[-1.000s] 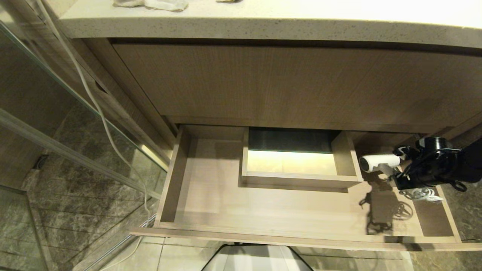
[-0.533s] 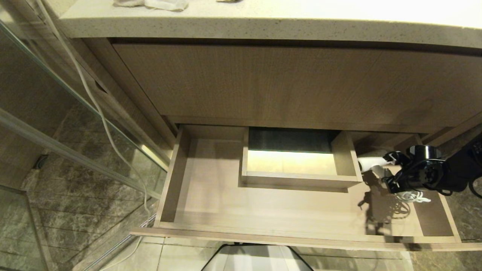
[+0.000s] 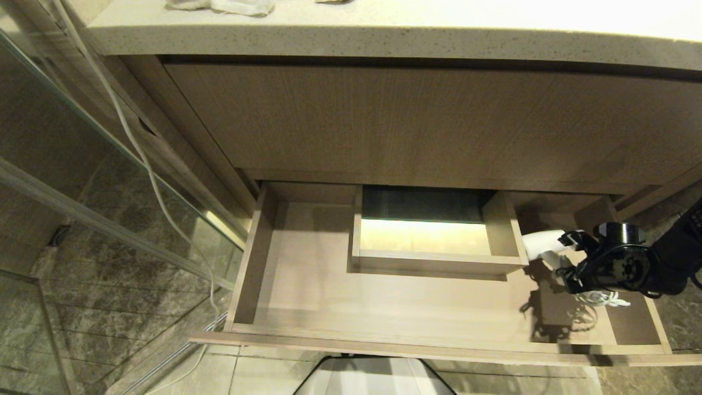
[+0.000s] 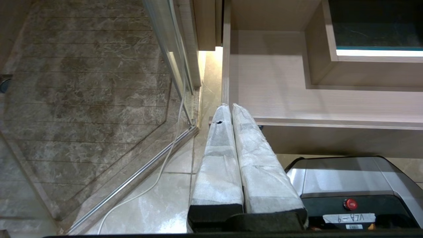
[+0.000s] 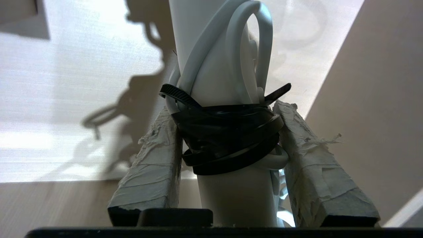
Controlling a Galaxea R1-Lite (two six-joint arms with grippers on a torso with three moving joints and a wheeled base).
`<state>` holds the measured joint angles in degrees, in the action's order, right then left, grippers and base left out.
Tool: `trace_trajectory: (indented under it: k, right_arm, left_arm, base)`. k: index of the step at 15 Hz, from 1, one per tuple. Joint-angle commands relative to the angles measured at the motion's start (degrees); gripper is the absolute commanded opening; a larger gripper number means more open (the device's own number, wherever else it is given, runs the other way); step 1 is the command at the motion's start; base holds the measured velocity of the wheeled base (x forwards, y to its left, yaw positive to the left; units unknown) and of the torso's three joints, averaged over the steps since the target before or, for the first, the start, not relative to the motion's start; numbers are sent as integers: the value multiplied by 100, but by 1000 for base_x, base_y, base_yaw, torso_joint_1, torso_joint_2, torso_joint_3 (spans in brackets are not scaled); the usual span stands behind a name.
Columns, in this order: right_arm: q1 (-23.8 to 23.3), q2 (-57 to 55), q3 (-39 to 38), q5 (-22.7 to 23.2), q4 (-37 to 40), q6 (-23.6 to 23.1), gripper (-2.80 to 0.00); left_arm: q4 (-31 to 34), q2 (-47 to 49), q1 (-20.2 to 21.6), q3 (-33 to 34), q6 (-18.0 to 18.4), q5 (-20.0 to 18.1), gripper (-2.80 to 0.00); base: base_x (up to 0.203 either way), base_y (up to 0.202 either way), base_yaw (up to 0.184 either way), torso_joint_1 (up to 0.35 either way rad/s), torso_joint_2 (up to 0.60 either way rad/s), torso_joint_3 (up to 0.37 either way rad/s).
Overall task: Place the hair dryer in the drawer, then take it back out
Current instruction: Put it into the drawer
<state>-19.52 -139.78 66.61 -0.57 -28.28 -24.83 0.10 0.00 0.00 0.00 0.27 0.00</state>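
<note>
One hair dryer [image 3: 540,242], one drawer [image 3: 384,307], two hands [image 3: 570,258] [image 4: 231,109]

The drawer [image 3: 307,285] stands pulled out, its broad pale floor bare across the left and the near strip, open from above. A boxed cutout [image 3: 433,241] rises at the far middle, splitting the far part into two bays. The right bay, between the cutout's wall and the drawer's right side, is taken up by the right gripper [image 3: 567,258] and the hair dryer [image 3: 540,242] clamped between its fingers. Overhead, the wood panel [image 3: 417,120] and counter [image 3: 384,33] overhang the drawer's far edge
</note>
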Motion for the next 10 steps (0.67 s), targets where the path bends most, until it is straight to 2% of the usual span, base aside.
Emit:
trace_trajectory:
  k: [1, 6, 7, 10]
  right_arm:
    - [-23, -81, -168, 6, -142, -40, -280]
    - [-8, -138, -139, -101, -529, -206, -280]
    - [-8, -99, -253, -92, -645, -258, 0]
    - [-8, -43, -488, -117, -724, -463, 0]
  left_arm:
    - [-1, 0, 0, 9, 0, 0, -280]
    - [-1, 0, 0, 9, 0, 0, -280]
    - [-1, -2, 0, 9, 0, 0, -280]
    - [-1, 0, 0, 9, 0, 0, -280]
  base:
    - [0, 0, 0, 0, 0, 0]
    - [0, 0, 0, 0, 0, 0]
    - [0, 0, 0, 0, 0, 0]
    - [0, 0, 0, 0, 0, 0]
